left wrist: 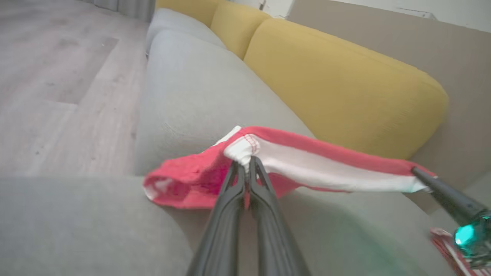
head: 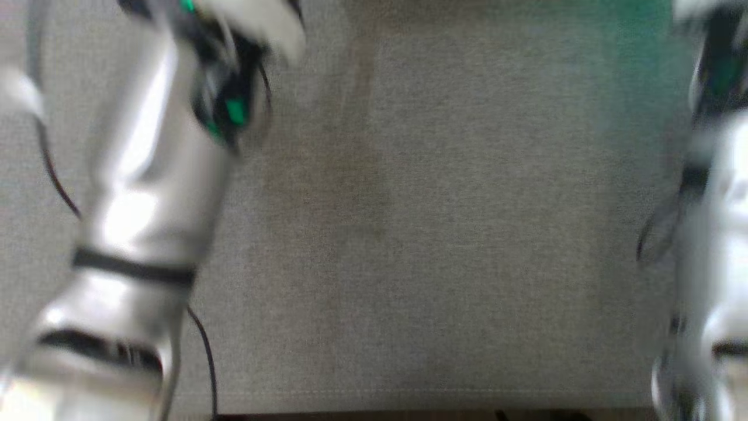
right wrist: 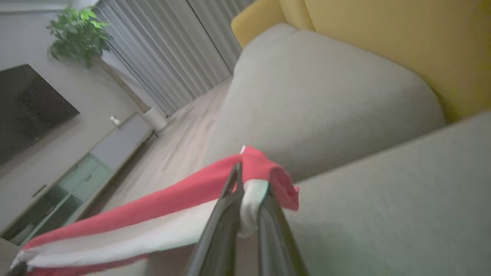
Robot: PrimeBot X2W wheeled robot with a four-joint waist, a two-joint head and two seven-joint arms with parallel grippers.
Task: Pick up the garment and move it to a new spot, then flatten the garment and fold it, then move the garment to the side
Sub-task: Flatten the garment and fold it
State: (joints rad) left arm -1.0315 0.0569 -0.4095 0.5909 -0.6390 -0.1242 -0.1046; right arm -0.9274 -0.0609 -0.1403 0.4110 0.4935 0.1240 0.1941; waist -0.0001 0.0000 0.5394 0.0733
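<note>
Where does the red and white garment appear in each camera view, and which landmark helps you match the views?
Head view: too blurred to tell; grey sofa seat in the middle.
Left wrist view: garment at centre, stretched rightwards from the left gripper.
Right wrist view: garment from lower left to centre, ending in the right gripper.
Shared landmark: the grey sofa seat.

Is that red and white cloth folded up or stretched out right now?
Stretched out: the garment hangs taut between the left end effector and right end effector, each pinching one end.

Grey sofa seat (left wrist: 191,88), yellow back cushions (left wrist: 337,76), potted plant (right wrist: 74,34), curtains (right wrist: 165,50)
</note>
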